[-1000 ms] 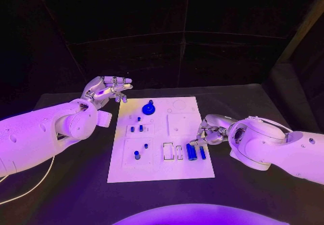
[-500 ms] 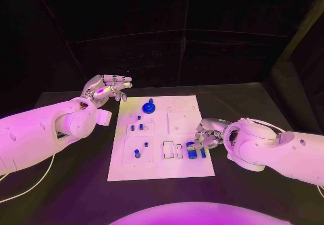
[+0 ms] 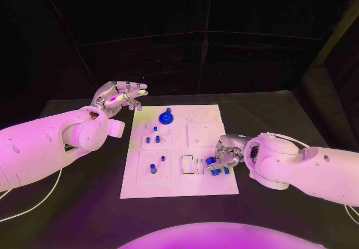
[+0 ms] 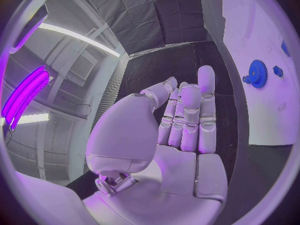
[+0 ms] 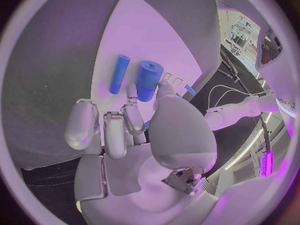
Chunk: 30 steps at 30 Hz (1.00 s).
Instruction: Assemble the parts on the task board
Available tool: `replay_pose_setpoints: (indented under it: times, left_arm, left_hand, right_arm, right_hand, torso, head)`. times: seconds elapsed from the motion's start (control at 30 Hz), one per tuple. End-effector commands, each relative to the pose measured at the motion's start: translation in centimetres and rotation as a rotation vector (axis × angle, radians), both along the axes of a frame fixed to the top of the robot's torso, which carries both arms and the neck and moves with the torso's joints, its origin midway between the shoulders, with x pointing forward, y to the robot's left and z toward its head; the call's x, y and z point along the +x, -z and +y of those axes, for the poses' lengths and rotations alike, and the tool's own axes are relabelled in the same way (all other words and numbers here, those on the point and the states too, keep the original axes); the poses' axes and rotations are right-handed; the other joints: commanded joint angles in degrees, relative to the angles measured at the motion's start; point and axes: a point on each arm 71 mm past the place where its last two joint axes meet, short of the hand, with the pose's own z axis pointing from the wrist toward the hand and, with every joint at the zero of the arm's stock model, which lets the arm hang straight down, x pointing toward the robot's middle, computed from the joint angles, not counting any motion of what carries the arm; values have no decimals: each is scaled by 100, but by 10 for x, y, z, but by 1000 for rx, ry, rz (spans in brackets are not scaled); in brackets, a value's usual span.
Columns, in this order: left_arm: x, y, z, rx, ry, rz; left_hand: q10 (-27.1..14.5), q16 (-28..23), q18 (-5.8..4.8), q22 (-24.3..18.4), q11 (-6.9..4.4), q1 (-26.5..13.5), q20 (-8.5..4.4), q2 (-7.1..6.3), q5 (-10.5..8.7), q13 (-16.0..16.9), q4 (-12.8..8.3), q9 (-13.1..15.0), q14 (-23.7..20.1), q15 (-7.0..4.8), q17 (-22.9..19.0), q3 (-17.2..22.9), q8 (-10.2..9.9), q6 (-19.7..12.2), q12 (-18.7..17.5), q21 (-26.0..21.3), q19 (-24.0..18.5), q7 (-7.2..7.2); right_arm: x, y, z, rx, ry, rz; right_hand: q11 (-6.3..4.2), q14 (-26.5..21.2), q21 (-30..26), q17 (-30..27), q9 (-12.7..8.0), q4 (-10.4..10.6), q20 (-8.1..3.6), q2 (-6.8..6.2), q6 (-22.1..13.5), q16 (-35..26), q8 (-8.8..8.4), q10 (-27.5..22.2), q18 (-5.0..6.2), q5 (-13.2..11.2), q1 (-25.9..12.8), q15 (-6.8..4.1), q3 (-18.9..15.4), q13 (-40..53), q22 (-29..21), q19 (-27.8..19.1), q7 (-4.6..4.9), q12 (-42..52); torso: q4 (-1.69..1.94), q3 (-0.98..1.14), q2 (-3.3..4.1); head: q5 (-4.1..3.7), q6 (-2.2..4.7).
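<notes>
Two blue cylinders, a thick one [image 5: 149, 80] and a thin one [image 5: 119, 73], lay side by side near the white task board's [image 3: 202, 189] right edge, just beyond the right hand [image 3: 225, 156]. That hand reached over them with fingers curled toward the thick cylinder; whether its fingertips actually touched or grasped it could not be told, since the hand hid the contact from above and the wrist camera showed only the thumb and a fingertip close to either side of the cylinder's end. Farther up the board stood a blue gear [image 3: 166, 119], with small blue pegs [image 3: 152, 140] in the left recesses, too small to make out clearly. The left hand [image 3: 120, 97] hung released beyond the board's upper left corner, over the black surface [image 3: 82, 212], fingers extended together, holding nothing.
</notes>
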Motion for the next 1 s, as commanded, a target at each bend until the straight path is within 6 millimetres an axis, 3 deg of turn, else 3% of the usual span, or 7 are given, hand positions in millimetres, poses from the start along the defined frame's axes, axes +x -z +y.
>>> replay_pose_setpoints:
  times: [0.03, 0.1, 0.3, 0.47, 0.53, 0.73, 1.0]
  left_arm:
    - [0, -1, -1, -11, 11, 2]
    - [0, -1, 0, -10, 11, 3]
    - [-1, -1, 1, -10, 9, 3]
    - [0, -1, 1, -9, 7, 3]
    - [0, -1, 1, -9, 8, 3]
    - [0, -1, 1, -8, 6, 3]
    - [0, -1, 0, -9, 9, 3]
  left_hand:
    - [-47, -30, 77, -8, 4, -16, 20, 51, -17, 0, -4, -2, -31, 10, -5, -39, 11, -21, 40, -33, -33, -2]
    - [-47, -30, 77, -8, 4, -16, 20, 51, -17, 0, -4, -2, -31, 10, -5, -39, 11, -21, 40, -33, -33, -2]
    - [-47, -30, 77, -8, 4, -16, 20, 51, -17, 0, -4, -2, -31, 10, -5, -39, 11, -21, 40, -33, -33, -2]
    - [-47, -30, 77, -8, 4, -16, 20, 51, -17, 0, -4, -2, -31, 10, -5, -39, 11, -21, 40, -33, -33, -2]
    - [-47, -30, 77, -8, 4, -16, 20, 51, -17, 0, -4, -2, -31, 10, -5, -39, 11, -21, 40, -33, -33, -2]
    - [-47, -30, 77, -8, 4, -16, 20, 51, -17, 0, -4, -2, -31, 10, -5, -39, 11, -21, 40, -33, -33, -2]
    - [-47, -30, 77, -8, 4, -16, 20, 51, -17, 0, -4, -2, -31, 10, -5, -39, 11, -21, 40, -33, -33, -2]
  right_arm:
    - [-2, 7, 2, -36, -18, 26]
    - [-2, 8, 3, -35, -16, 22]
    - [-1, 6, 3, -11, 17, -7]
    - [-2, 3, 0, 63, 75, -24]
    - [-3, 0, -1, 96, 97, -32]
    - [-10, -7, -1, 184, 137, -48]
    - [-17, -14, 14, 255, 124, -49]
  right_hand:
    - [-13, 336, 19, 65, -7, -13, 22, 47, -74, 18, 39, -23, -31, 67, 30, -22, 37, 5, 11, 31, -5, -47]
    - [-15, 334, 20, 68, 17, -14, 22, 79, -110, 16, 96, -30, -31, 183, 70, -20, 44, 12, 15, 27, -3, -61]
    - [-24, 335, 13, 96, 87, -29, 17, 337, -183, 14, 268, -39, -27, 856, 208, -29, 90, 25, 6, 12, -15, -114]
    - [-30, 333, 12, 97, 121, -33, 10, 415, -240, 5, 354, -52, -26, 1209, 308, -36, 80, 10, 7, 9, -18, -169]
    - [-33, 336, 13, 117, 133, -36, 7, 434, -246, 9, 386, -49, -26, 1332, 346, -38, 78, 17, 11, 9, -22, -179]
    - [-40, 341, 14, 142, 150, -36, 2, 441, -254, 16, 428, -36, -26, 1465, 390, -43, 63, 40, 14, 8, -27, -185]
    - [-42, 345, 15, 159, 157, -32, -2, 448, -271, 19, 448, -25, -26, 1572, 414, -46, 48, 60, 16, 9, -28, -190]
  torso:
    - [12, -1, 0]
    - [6, -3, -4]
    - [-10, -2, -5]
    - [-26, 2, -10]
    - [-10, -1, -9]
    - [-2, -1, -16]
    - [4, -3, -2]
  head:
    - [19, -2]
    - [26, -8]
    - [52, -18]
    - [63, -11]
    - [52, -7]
    - [49, 6]
    - [85, 28]
